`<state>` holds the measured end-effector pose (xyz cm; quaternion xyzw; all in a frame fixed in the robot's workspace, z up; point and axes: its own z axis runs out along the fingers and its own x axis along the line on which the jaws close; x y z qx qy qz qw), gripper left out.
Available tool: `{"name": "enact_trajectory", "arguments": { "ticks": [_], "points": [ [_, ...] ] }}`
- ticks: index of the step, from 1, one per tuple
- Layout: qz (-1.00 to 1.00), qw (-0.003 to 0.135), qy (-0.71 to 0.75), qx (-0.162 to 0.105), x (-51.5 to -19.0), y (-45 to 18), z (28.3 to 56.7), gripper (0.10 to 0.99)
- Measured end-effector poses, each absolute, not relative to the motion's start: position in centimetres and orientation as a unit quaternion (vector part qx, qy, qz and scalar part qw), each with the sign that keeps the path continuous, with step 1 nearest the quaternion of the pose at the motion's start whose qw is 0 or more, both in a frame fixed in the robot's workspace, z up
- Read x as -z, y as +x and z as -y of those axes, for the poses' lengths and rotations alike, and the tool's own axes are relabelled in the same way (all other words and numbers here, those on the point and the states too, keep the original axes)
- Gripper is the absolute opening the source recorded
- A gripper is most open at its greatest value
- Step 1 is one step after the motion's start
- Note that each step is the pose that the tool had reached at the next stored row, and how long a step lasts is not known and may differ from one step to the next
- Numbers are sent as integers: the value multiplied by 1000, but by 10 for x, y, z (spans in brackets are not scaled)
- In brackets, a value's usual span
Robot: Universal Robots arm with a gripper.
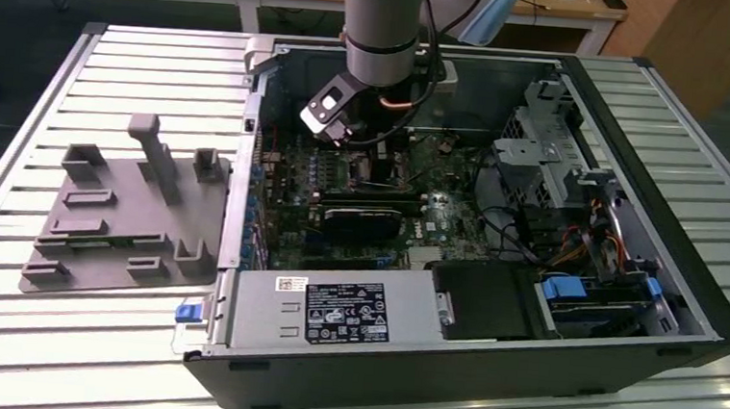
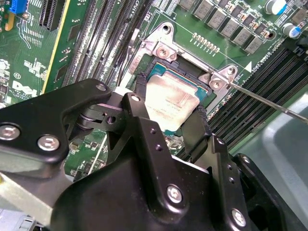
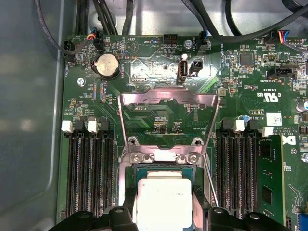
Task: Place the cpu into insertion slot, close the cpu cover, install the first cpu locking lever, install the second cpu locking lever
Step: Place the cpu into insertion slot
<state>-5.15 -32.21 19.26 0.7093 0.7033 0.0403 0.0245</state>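
Gripper (image 2: pixel 171 98) fingers (image 2: pixel 195 139) are pressed tight on the cpu (image 2: pixel 166 108), one black finger on each side, only as far apart as the chip is wide. The cpu sits between the fingertips with its grey top up, right over the slot (image 2: pixel 185 71) and inside its dark edges. I cannot tell if it is all the way down.

The cover (image 3: pixel 168 97) stands just past the slot, flipped open, and the green board (image 3: pixel 250 96) shows through its big window. A thin lever (image 2: pixel 264 99) sticks out from a corner of the slot, not locked down. Beside the slot, on two sides, run long black slots (image 3: pixel 89 173). A round battery (image 3: pixel 107 65) is farther off, beyond the cover.

The arm (image 1: pixel 380 32) comes straight down into the open case (image 1: pixel 456 384), and the gripper points down at the slot. The case lies on a table (image 1: pixel 156 64) of metal slats. A grey holder (image 1: pixel 120 216) lies on the table too, outside the case and well apart from the slot.
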Motion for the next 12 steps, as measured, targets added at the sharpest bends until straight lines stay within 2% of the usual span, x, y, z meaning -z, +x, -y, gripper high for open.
{"name": "enact_trajectory", "arguments": {
  "ticks": [12],
  "points": [
    [-703,24,709,-40,-192,-51,322,549]
  ]
}}
